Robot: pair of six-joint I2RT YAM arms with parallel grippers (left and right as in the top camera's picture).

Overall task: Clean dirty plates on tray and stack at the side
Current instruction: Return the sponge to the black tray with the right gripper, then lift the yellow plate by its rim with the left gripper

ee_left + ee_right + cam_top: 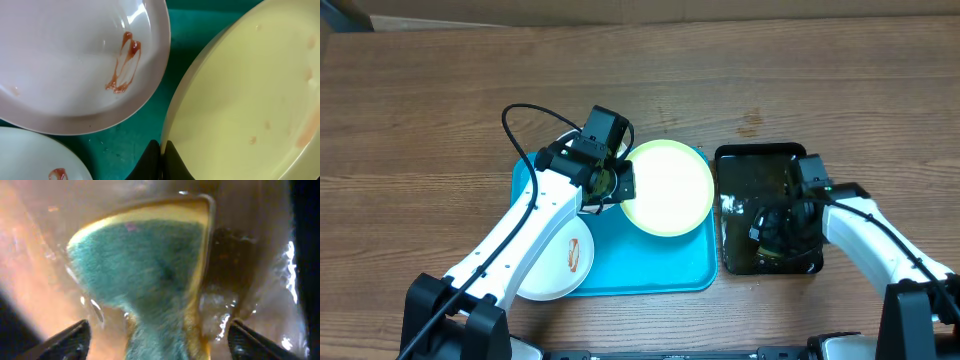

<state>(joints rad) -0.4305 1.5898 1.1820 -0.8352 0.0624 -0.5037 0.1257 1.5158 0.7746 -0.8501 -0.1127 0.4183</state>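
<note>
Glossy yellow-green plate [250, 90]; seemingly fuzzy sponge [145, 275]

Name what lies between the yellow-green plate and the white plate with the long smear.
A bare strip of turquoise tray separates the white plate from the yellow-green plate; left wrist view.

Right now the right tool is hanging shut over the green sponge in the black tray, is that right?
Not shut. The right tool is open, fingers spread either side of the green sponge in the black tray, as the right wrist view shows.
</note>
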